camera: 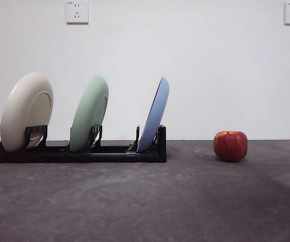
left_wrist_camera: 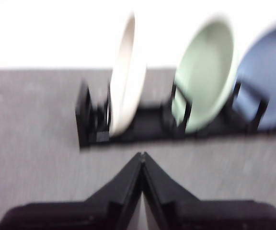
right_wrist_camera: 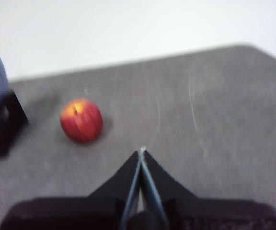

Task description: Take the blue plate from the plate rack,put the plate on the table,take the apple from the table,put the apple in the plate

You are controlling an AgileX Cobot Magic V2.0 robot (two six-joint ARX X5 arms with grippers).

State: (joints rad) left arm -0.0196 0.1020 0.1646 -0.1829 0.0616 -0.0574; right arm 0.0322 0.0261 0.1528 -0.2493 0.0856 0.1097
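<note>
The blue plate (camera: pixel 154 116) stands upright in the right end slot of the black plate rack (camera: pixel 74 151); in the left wrist view the blue plate (left_wrist_camera: pixel 267 81) shows at the rack's (left_wrist_camera: pixel 143 124) far end. The red apple (camera: pixel 230 145) rests on the grey table (camera: pixel 145 201) to the right of the rack, also seen as the apple (right_wrist_camera: pixel 81 120) in the right wrist view. My left gripper (left_wrist_camera: pixel 142 154) hangs shut and empty, short of the rack. My right gripper (right_wrist_camera: pixel 142 151) is shut and empty, apart from the apple. Neither arm shows in the front view.
A cream plate (camera: pixel 26 111) and a pale green plate (camera: pixel 88 113) stand in the rack's left and middle slots. A white wall with two sockets (camera: pixel 77 11) rises behind the table. The rack's end (right_wrist_camera: pixel 1 124) lies near the apple.
</note>
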